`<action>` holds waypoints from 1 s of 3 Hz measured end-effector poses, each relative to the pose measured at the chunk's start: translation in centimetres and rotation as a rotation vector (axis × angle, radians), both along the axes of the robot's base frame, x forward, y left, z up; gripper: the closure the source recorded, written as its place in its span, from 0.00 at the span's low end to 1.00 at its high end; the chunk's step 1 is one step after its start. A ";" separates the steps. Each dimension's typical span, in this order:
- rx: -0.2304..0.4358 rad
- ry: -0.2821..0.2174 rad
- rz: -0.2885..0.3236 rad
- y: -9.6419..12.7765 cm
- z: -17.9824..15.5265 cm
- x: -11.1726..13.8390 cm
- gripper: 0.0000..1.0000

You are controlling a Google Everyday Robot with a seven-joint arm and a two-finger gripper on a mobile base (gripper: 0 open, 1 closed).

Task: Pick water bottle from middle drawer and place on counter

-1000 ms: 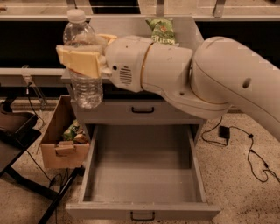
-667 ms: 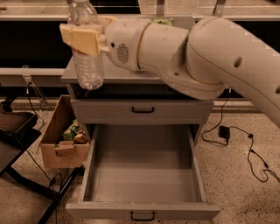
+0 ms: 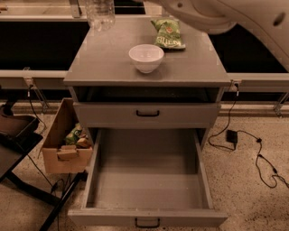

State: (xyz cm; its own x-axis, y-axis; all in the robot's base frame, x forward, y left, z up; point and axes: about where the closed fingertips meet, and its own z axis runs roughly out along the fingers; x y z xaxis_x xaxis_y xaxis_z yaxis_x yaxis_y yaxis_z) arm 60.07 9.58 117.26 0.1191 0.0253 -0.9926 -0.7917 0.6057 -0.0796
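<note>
Only the lower part of the clear ribbed water bottle [image 3: 100, 13] shows, at the top edge over the back left corner of the counter [image 3: 108, 65]. I cannot tell whether it rests on the counter or hangs just above it. My gripper is out of view above the top edge. Only my white arm [image 3: 239, 18] shows, across the top right. The middle drawer [image 3: 146, 180] is pulled fully open at the bottom, its grey floor bare.
A white bowl [image 3: 146, 57] stands mid-counter and a green snack bag [image 3: 168, 34] lies behind it. The drawer front above [image 3: 147, 115] is shut. A cardboard box [image 3: 63, 146] and a black stand [image 3: 18, 135] are on the left. Cables [image 3: 253, 144] lie on the right.
The bottle has moved up and back, from in front of the cabinet to over the counter's back left corner. The gripper has left the frame at the top. The arm has lifted, uncovering the counter.
</note>
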 end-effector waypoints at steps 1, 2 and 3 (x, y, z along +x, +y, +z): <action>0.004 -0.020 -0.072 -0.7 2.4 5.0 1.00; -0.021 0.067 -0.090 -0.1 -0.3 12.8 1.00; -0.077 0.277 -0.049 3.6 -9.3 20.4 1.00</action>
